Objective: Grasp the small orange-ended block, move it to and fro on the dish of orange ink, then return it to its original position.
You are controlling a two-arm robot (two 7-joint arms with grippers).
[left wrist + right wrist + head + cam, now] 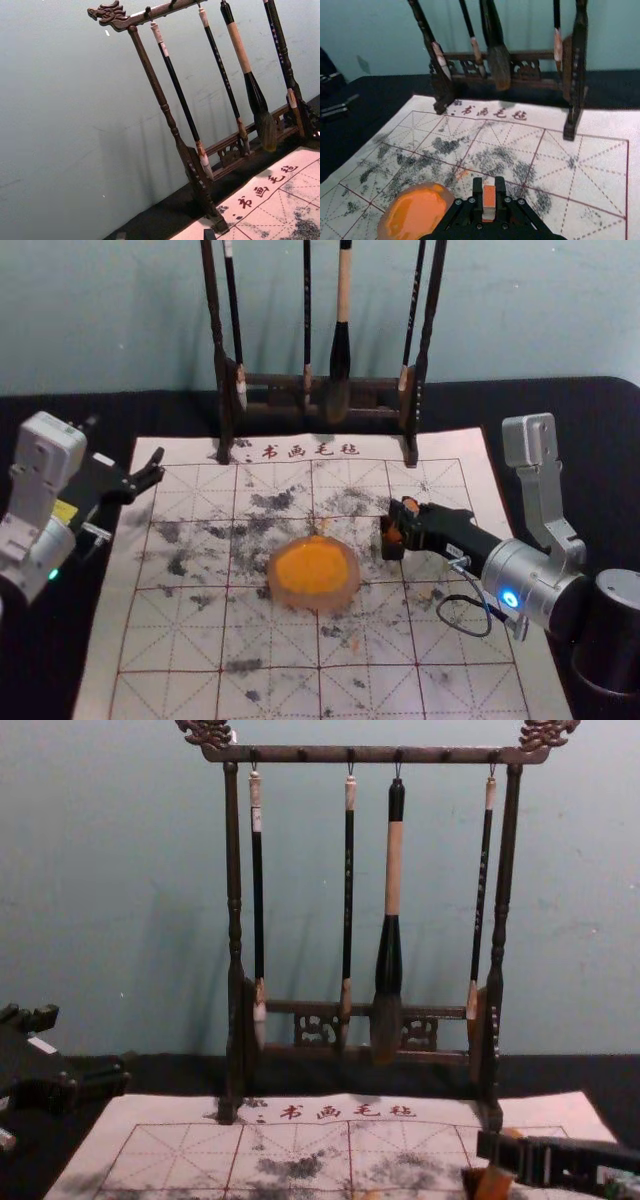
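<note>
Right gripper (pixel 403 521) near dish (pixel 350 589) partly hides block (pixel 489 196).

From where I stood, the right arm (pixel 535 580) reached in from its own side, pointing inward, with the right pincer (pixel 403 522) low and its two fingers (pixel 477 194) drawn close together in a grip. A blue light (pixel 509 598) glowed on its silver wrist, and a dark cable (pixel 466 632) looped beneath. Across from it, the left arm (pixel 30 545) angled forward and inward, well apart, the left pincer (pixel 130 496) spread wide and gripping nothing. A small green light (pixel 53 574) shone there.
</note>
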